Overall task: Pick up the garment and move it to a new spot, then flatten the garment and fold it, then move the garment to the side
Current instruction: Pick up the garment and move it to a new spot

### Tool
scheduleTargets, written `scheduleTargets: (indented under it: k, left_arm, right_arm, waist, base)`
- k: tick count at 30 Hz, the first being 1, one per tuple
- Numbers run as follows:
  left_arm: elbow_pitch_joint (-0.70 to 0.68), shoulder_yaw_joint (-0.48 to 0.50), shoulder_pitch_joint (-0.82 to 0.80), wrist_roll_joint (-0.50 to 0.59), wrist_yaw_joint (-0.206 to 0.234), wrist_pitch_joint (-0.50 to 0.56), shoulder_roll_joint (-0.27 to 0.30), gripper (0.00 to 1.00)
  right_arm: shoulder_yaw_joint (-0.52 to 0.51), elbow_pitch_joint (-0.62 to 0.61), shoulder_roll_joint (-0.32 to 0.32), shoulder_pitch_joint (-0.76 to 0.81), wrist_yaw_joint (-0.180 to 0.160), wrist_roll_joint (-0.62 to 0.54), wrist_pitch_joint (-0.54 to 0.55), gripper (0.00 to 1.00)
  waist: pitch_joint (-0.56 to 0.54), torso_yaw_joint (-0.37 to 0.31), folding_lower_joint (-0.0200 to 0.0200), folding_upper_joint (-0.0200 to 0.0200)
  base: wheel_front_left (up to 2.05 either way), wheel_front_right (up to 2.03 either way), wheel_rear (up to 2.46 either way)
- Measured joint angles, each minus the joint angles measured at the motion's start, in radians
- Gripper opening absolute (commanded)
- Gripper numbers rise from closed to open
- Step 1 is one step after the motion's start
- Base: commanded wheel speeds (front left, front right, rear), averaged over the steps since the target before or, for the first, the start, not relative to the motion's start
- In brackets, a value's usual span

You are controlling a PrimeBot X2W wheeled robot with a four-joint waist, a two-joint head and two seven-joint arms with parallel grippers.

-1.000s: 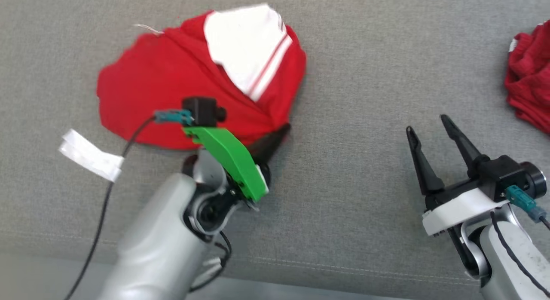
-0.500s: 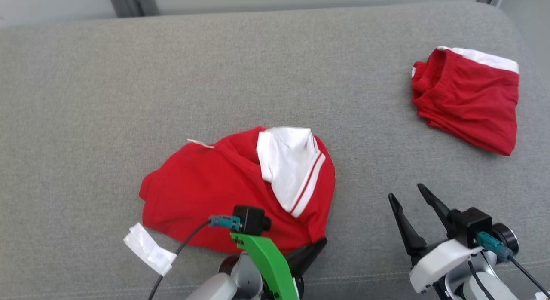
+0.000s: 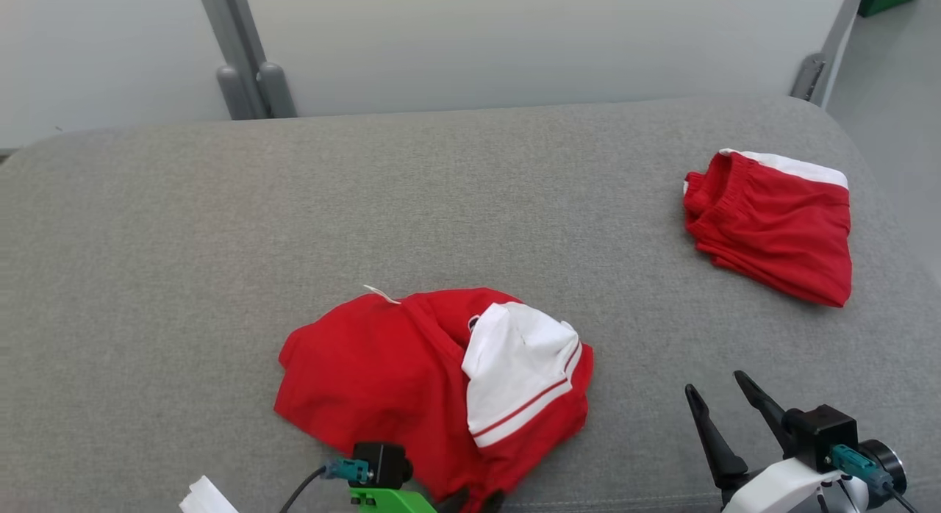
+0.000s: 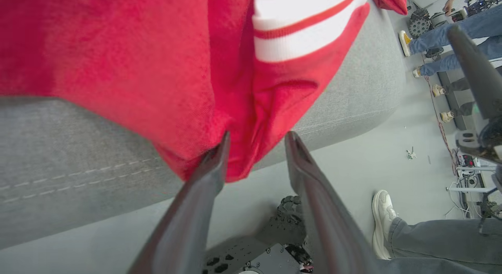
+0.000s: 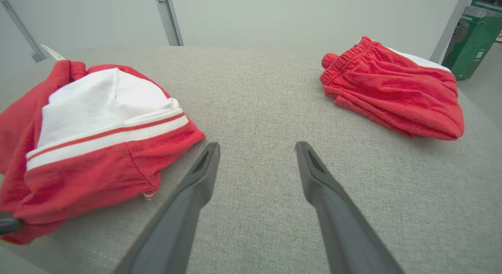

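Garment (image 3: 367,381): crumpled, on cushion (image 3: 514,204).
Left end effector (image 4: 257,135): partly open, Garment corner between fingers.
Right end effector (image 3: 714,382): fully open, empty.

The right hand (image 3: 714,381), fingers spread, over a grey cushion (image 3: 184,226). Left of the hand, near but apart: a crumpled red garment (image 3: 360,381) with a white, red-striped panel (image 3: 518,359). Well beyond the hand: folded red shorts (image 3: 772,234).

Bright, even diffuse light, no glare; faint soft shadow under the garment (image 3: 434,381). Head view sharp. Left wrist view: garment and fingers (image 4: 196,203) blurred close up, fisheye stretch at frame edges.
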Motion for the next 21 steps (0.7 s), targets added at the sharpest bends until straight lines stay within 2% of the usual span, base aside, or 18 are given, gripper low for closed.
scheduleTargets:
  k: [3, 12, 21]
  left_arm:
    - [-0.011, 0.006, 0.018, -0.007, 0.006, -0.009, -0.016, 1.0]
    - [-0.065, 0.039, 0.074, -0.067, 0.009, -0.043, -0.036, 1.0]
    - [-0.107, 0.034, 0.075, -0.07, 0.009, -0.061, -0.037, 1.0]
  right_arm:
    - [0.008, -0.009, 0.0, 0.0, 0.002, 0.001, 0.0, 1.0]
    - [0.084, 0.009, 0.023, -0.052, 0.052, -0.018, 0.02, 1.0]
    - [0.068, 0.105, 0.037, -0.143, 0.053, -0.006, 0.084, 1.0]
  waist:
    - [-0.009, 0.028, 0.0, 0.0]
    - [-0.023, 0.102, 0.0, 0.0]
    - [-0.018, 0.173, 0.0, 0.0]
  base:
    - [0.0, 0.0, 0.0]
    - [0.0, 0.0, 0.0]
    - [0.0, 0.0, 0.0]
